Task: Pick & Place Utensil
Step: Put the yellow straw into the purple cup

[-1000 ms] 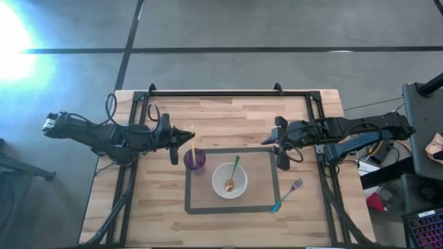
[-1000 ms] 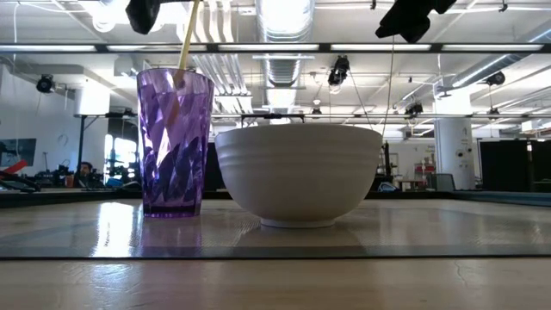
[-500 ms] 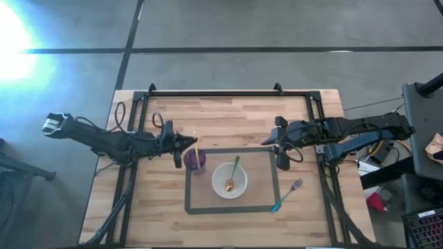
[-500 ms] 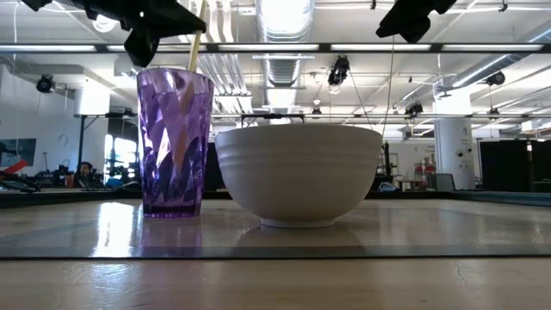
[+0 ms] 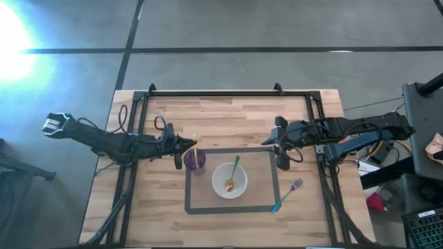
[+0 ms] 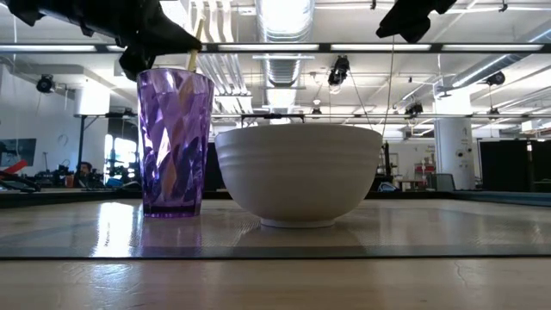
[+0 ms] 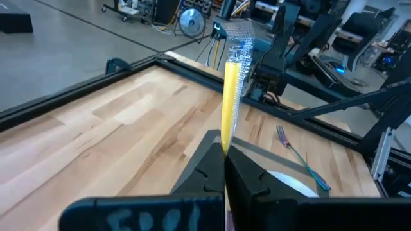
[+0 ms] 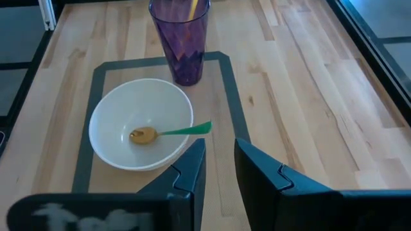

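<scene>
A yellow utensil (image 5: pixel 194 144) with a clear glittery top end (image 7: pixel 239 37) stands tilted in the purple faceted cup (image 5: pixel 196 162), and its lower end is hidden by the cup's wall (image 6: pixel 175 142). My left gripper (image 5: pixel 183 149) is shut on it just above the cup's rim. A white bowl (image 5: pixel 229 180) right of the cup holds a gold spoon with a green handle (image 8: pixel 168 132). A teal-handled fork (image 5: pixel 287 195) lies outside the taped rectangle. My right gripper (image 5: pixel 282 160) hangs open to the right of the bowl, touching nothing. My left gripper pinches the utensil's yellow handle (image 7: pixel 226 131) between its two fingers, below the glittery top end. The fingers come level from the table's left and lie across the handle. The utensil stands nearly upright, leaning a little, with its lower part inside the purple cup.
A dark tape rectangle (image 5: pixel 190 207) frames the cup and bowl on the wooden table (image 5: pixel 228 117). A black metal frame (image 5: pixel 228 93) runs along the far edge and both sides. Bare wood lies toward the near and far edges.
My left gripper has come down toward the cup's rim, staying shut on the yellow utensil. The utensil has sunk lower into the purple cup; less of it shows above the rim than before. My right arm has kept still.
</scene>
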Robot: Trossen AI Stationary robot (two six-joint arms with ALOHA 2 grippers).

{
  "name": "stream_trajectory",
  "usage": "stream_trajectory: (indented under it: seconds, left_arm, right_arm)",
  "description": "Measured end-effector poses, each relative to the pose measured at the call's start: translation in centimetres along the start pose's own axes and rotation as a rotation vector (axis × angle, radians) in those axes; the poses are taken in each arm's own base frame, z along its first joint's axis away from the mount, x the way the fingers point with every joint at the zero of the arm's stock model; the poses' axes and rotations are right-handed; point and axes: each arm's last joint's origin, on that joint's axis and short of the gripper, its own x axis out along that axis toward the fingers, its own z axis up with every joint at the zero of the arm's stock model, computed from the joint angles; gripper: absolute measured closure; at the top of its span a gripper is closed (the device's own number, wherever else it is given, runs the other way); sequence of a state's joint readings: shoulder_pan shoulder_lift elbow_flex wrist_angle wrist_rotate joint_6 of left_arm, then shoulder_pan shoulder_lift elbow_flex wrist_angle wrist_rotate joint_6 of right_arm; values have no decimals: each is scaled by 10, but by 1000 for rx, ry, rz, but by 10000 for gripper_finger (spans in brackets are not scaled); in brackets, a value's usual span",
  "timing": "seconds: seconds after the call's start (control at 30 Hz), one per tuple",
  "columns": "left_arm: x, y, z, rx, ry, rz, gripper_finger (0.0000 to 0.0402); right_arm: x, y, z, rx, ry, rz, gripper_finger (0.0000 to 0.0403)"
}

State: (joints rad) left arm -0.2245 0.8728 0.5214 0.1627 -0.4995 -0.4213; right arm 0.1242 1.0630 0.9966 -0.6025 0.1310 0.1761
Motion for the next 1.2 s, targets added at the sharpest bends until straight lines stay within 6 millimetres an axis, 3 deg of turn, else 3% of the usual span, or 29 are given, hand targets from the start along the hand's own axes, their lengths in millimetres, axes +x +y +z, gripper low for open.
stream_trajectory:
  seconds: [0.83, 1.2]
  left_arm:
    - [0, 3, -8, 77, 26, 1, 400]
    - [0, 3, -8, 105, 27, 1, 316]
  right_arm:
    - [0, 0, -3, 52, 25, -2, 334]
    - [-1, -2, -15, 109, 149, -32, 316]
